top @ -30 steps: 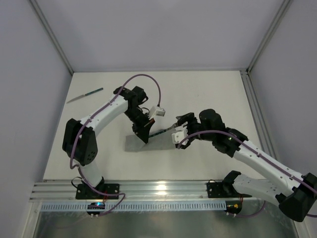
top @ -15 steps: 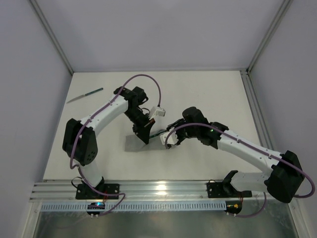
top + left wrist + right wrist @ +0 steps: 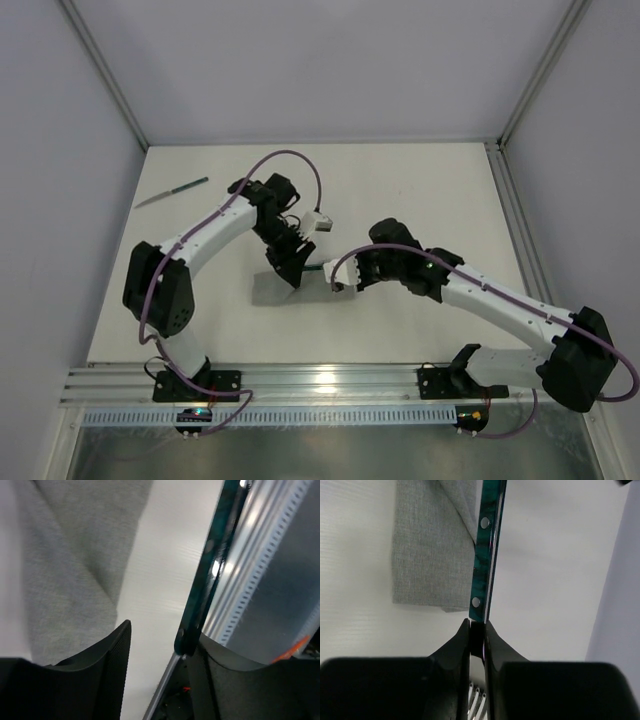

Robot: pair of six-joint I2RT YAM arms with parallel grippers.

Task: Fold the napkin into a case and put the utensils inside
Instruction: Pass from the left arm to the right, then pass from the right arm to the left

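Arms: two; in the top view both reach to the lower middle of the table (image 3: 420, 190).
Napkin (image 3: 427, 555): one, grey, folded to a narrow flat shape with a slanting fold line. It lies flat just below the left claw, in the lower middle of the top view.
Utensils: two, both with dark teal handles.
Fork (image 3: 486, 550): one. Its handle runs up the middle of the right wrist view, along the right edge of the grey cloth. Silver tines show at the bottom edge, behind the fingers. Whether the far end sits under a fold cannot be told.
Knife (image 3: 172, 192): one, lying alone at the upper left of the table, well apart from the cloth.
Right gripper (image 3: 477, 630): fingers pressed together, pinching the fork near the lower end of its handle.
Left gripper (image 3: 157, 642): fingers spread, nothing between them; the cloth is at its left finger and the teal handle beside its right finger.
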